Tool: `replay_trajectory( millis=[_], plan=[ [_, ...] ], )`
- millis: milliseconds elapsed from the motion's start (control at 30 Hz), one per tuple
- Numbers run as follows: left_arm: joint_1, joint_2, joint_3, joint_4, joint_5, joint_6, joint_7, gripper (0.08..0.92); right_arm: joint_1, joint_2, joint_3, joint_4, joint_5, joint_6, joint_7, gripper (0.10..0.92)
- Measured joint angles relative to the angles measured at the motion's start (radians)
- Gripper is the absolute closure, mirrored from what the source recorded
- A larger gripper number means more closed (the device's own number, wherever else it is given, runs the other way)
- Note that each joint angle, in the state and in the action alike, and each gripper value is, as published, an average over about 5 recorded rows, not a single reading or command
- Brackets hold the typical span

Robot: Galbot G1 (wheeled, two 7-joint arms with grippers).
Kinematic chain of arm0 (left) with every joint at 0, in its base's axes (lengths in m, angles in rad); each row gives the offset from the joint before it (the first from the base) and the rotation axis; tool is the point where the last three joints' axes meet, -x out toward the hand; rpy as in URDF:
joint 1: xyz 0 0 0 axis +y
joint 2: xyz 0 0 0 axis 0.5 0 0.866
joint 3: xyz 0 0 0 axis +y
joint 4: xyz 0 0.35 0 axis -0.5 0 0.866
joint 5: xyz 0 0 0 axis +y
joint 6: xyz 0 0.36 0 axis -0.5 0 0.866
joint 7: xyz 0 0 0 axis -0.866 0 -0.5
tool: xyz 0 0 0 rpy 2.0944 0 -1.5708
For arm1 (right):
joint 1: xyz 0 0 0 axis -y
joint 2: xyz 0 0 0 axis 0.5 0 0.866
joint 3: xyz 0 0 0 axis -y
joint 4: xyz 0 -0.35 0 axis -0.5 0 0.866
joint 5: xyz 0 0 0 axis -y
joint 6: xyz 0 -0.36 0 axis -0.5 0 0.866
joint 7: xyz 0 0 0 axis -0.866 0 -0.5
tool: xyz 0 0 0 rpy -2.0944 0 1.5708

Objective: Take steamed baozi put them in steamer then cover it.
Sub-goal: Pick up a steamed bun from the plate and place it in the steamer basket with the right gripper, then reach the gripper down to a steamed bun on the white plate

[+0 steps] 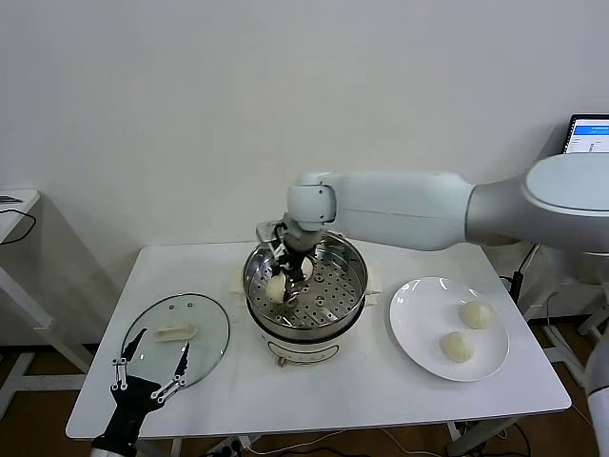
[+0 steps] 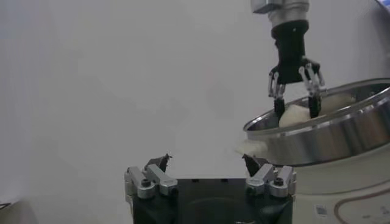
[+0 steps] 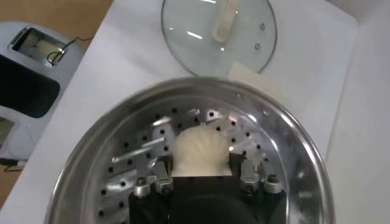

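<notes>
While the right hand point(image 1: 288, 276) grips one baozi point(image 1: 276, 287) low over the steamer point(image 1: 344, 303) tray, apparently to set it down, two more baozi point(image 1: 475, 314) wait on the plate point(image 1: 415, 324). The cover point(image 1: 205, 328) lies on the tabletop point(image 1: 381, 390). Left hand point(image 1: 150, 374): open, idle beside the cover.

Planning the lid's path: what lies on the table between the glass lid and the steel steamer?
Nothing: in the head view, only bare white table separates the round clear glass lid from the shiny stainless-steel steamer.

Baozi point(image 1: 276, 287) in steamer point(image 1: 348, 303) (cover point(image 1: 176, 337) off).
</notes>
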Motion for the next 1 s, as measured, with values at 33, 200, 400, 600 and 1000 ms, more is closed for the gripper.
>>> replay_trajectory(
  millis=[33, 200, 400, 600, 1000],
  plan=[
    [0.001, 0.001, -0.001, 0.000, 0.000, 0.000, 0.000, 0.177, -0.005, 0.004, -0.001, -0.003, 0.000, -0.001, 0.004, 0.405],
    [0.006, 0.002, -0.007, 0.000, 0.000, -0.001, -0.001, 0.177, -0.025, 0.019, -0.003, -0.016, 0.000, -0.006, 0.018, 0.385],
    [0.009, 0.000, -0.009, -0.003, 0.000, -0.001, -0.001, 0.177, -0.035, 0.024, 0.003, -0.020, -0.004, -0.006, 0.024, 0.268],
    [0.009, -0.002, -0.013, -0.001, 0.000, -0.002, -0.002, 0.177, -0.022, 0.002, 0.021, 0.002, -0.022, -0.004, 0.017, 0.204],
    [-0.002, -0.002, -0.003, 0.005, 0.002, 0.003, -0.002, 0.177, 0.074, -0.240, 0.122, 0.104, -0.163, 0.090, -0.159, 0.203]
  ],
)
